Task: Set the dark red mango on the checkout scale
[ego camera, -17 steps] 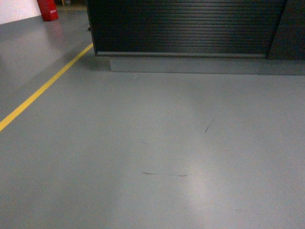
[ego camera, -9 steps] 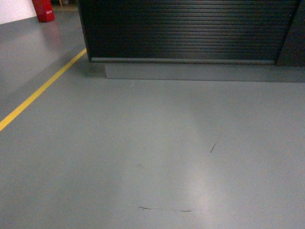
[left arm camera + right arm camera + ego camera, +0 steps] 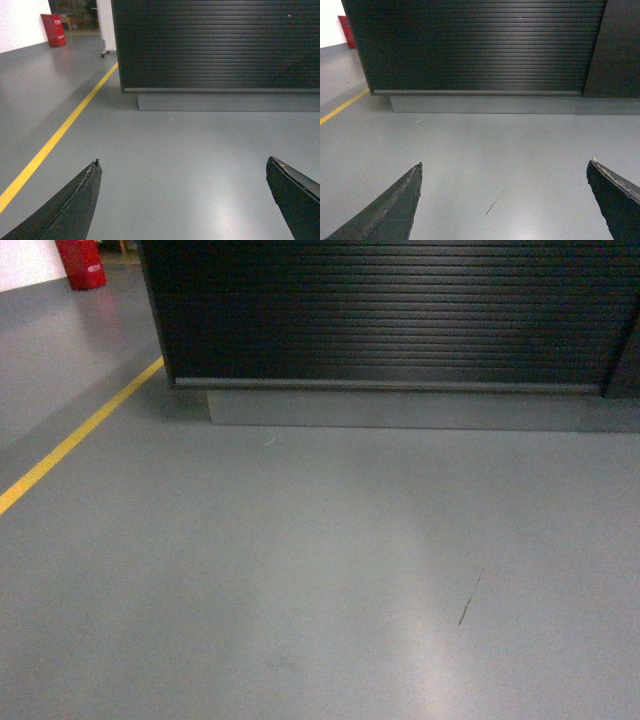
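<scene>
Compared with the earlier head frames, the counter is filling more of the view and its lower edge is sitting lower in the frame; the dark scuff on the floor is also lying further down and to the right, and the longer scratch seen earlier is now out of frame.

Only the ribbed dark front of the counter is showing; its top is out of view, so neither the scale nor the mango is appearing in any current frame, and their positions cannot be told.

A grey plinth is running beneath the ribbed front. A yellow line is crossing the floor to the left of the counter, and a red box is standing on the floor further back on that same side.

The left pincer is standing released, its two dark tips wide apart with nothing between them, aimed at the counter front. The right pincer is likewise released and empty, facing the counter, with the scuff showing on the floor between its tips.
</scene>
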### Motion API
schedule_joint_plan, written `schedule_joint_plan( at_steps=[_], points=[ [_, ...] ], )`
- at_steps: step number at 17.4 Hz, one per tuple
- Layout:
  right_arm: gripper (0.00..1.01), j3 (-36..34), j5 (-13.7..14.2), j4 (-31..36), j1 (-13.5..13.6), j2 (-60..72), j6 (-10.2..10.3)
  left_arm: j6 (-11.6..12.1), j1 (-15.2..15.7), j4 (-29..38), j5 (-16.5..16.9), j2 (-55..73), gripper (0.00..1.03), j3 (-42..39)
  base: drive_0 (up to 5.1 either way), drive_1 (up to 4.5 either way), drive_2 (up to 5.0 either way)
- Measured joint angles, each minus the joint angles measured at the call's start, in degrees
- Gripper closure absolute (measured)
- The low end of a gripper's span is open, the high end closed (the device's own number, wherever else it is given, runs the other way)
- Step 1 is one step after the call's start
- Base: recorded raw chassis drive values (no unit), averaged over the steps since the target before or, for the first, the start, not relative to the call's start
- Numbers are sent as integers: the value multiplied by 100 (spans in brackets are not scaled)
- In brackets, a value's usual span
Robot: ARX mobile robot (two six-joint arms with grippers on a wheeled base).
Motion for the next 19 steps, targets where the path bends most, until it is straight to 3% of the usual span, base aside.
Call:
schedule_joint_plan(
  at_steps=[19],
  points=[
    [3, 0, 2, -2, 0, 0, 0, 0, 0, 20, 9, 0, 5, 0, 4, 437, -429]
  ],
)
